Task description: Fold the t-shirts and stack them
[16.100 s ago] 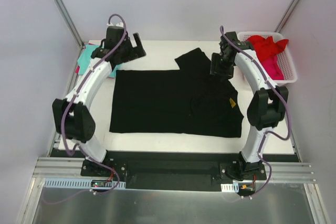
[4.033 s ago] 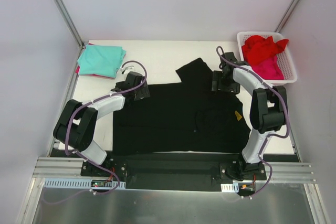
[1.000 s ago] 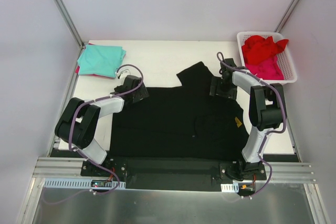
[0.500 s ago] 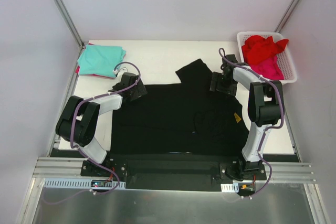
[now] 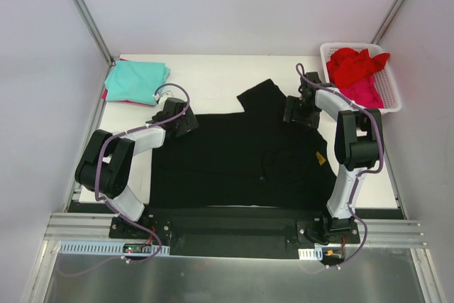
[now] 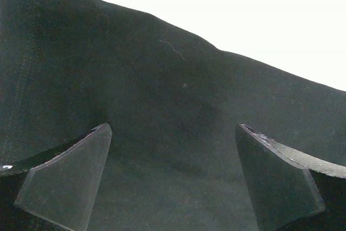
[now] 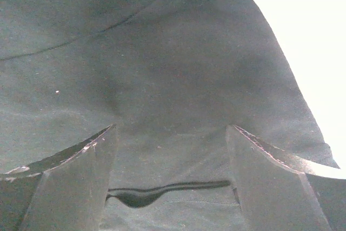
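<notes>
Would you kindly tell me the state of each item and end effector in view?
black t-shirt: spread flat, near side folded in.
teal t-shirt: folded, far left corner.
basket: upright, holding shirts.
red and pink t-shirts: crumpled in the basket.
left end effector: open, above the black t-shirt.
right end effector: open, above the black t-shirt.

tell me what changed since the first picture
Both arms came down: the left gripper and right gripper now sit low at the far edge of the black t-shirt, jaws open. It has slid toward the near side. The teal t-shirt, red t-shirt and basket stayed put.
</notes>
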Motion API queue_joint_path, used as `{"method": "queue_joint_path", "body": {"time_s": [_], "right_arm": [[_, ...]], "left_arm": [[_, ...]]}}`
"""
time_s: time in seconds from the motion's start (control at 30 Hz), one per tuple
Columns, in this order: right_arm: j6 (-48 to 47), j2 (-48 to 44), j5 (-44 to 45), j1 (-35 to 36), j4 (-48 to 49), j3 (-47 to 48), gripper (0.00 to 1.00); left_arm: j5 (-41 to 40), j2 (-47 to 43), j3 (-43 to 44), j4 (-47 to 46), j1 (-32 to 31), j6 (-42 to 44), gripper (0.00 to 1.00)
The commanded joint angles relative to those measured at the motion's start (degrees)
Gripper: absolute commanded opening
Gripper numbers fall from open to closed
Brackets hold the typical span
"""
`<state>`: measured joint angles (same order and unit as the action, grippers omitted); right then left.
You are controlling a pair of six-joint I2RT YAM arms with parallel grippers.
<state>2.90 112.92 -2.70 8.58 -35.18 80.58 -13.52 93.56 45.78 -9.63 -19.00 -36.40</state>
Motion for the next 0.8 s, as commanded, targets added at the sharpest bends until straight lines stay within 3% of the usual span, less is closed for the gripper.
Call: {"method": "queue_joint_path", "body": {"time_s": [0.0,0.2,0.33,0.57,0.77], "right_arm": [[-0.52,-3.06,-2.57,-0.23,-2.00,6.41,0.84],[-5.09,0.70,-7.05,-0.93,-0.07,14.07,0.84],[-8.07,6.93,-11.26,-1.90,0.90,25.20,0.84],[-8.26,21.86,-33.72,-3.39,3.89,44.36,0.84],[1.84,28.31,-47.29,-4.97,16.62,45.55,0.84]], "left_arm": [[0.60,-3.82,2.38,5.58,0.37,2.12,0.99],[0.07,-7.42,5.28,6.55,0.20,3.88,0.99],[-0.37,-8.65,6.78,6.64,0.20,5.55,0.99],[0.68,-11.29,7.39,6.64,0.20,5.73,0.99],[1.04,-12.96,7.75,6.64,0.20,6.25,0.99]]}}
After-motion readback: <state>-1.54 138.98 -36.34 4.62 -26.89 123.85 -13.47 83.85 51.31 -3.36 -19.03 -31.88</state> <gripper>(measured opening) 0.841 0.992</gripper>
